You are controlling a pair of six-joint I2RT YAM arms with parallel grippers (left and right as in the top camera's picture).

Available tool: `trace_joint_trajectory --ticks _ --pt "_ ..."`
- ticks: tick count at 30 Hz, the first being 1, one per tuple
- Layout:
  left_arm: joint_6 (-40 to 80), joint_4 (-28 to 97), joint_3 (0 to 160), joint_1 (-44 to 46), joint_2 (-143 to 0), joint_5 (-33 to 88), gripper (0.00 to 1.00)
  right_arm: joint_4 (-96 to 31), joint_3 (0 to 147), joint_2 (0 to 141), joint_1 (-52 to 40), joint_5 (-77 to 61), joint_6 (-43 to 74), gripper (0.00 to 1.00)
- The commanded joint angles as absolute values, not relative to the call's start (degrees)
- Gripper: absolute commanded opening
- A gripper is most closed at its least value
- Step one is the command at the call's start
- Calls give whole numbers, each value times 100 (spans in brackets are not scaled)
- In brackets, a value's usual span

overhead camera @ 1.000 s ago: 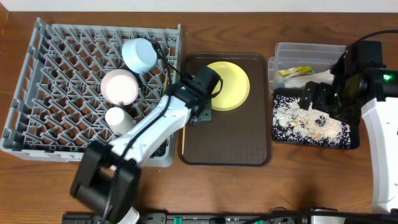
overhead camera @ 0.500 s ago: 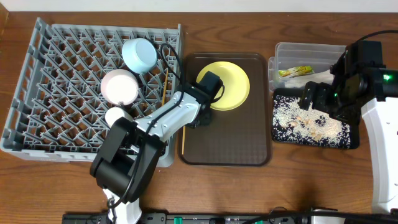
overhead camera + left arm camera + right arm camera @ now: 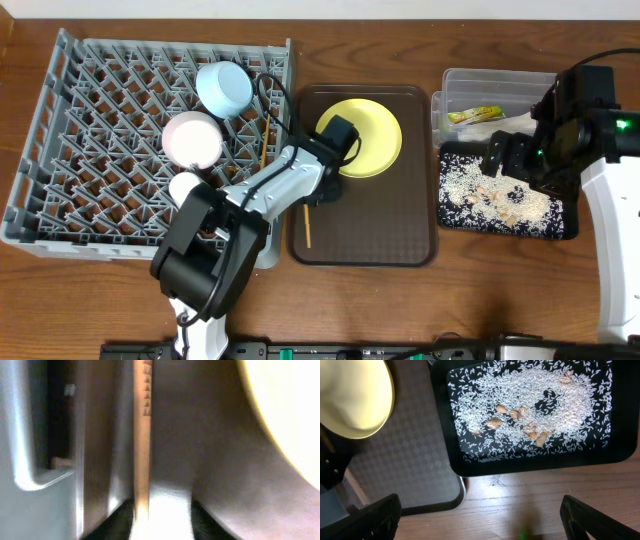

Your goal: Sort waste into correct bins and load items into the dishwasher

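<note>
A thin, pale wooden chopstick point(image 3: 306, 225) is seen lying slightly tilted on the left part of the dark brown serving tray point(image 3: 370, 220). In the left wrist view, small triangular marks are printed along its shaft point(image 3: 142, 450). It is being grasped at its upper end by the left gripper point(image 3: 313, 196), whose fingers are still closing on it, though that close view is blurred. The right gripper point(image 3: 485, 520) is held wide open above the black tray point(image 3: 600, 452), with nothing between its fingers.

The serving tray also carries one round yellow plate point(image 3: 372, 135), set near its far edge. Four items are stood in the grey dish rack point(image 3: 100, 120): one light blue bowl point(image 3: 225, 88), one pinkish-white bowl point(image 3: 193, 138), one small white cup point(image 3: 187, 188), and a second chopstick point(image 3: 264, 140) near the rack's right side. Two chopsticks are thus counted in all.

The black tray is covered with loose white rice scraps point(image 3: 530, 385), with a few tan bits among them. One green-and-yellow snack wrapper point(image 3: 474, 114) is held in the clear plastic tub point(image 3: 470, 82) behind it.
</note>
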State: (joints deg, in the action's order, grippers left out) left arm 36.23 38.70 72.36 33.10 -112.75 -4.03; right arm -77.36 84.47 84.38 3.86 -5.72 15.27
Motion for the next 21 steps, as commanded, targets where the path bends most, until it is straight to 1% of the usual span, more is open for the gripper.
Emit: trace_joint_trajectory --ticks 1,3,4,5,6,7,9,15,21 --pt "3677 3935 7146 3326 -11605 -191 24 -7756 8464 8433 421 -541 1455 99" --pt "3677 3935 7146 3326 -11605 -189 22 -7754 8464 8433 421 -541 1455 99" --pt "3677 3935 7146 3326 -11605 -189 19 -7756 8464 8433 421 -541 1455 99" --pt "3677 3933 7146 3326 -11605 -189 19 -7756 8464 8433 421 -541 1455 99" --pt "3677 3935 7146 3326 -11605 -189 13 -7758 8464 8433 421 -541 1455 99" --pt "3677 3935 7146 3326 -11605 -189 11 -7760 8464 8433 421 -541 1455 99" --pt "3677 3938 7148 3323 -11605 -191 9 -7760 8464 8433 421 -541 1455 99" --pt "3621 4029 7194 3306 -11432 -191 8 -7760 8464 8433 421 -541 1452 99" --pt "3074 4029 7214 3308 -10687 -193 8 -7760 8464 8433 421 -541 1455 99"
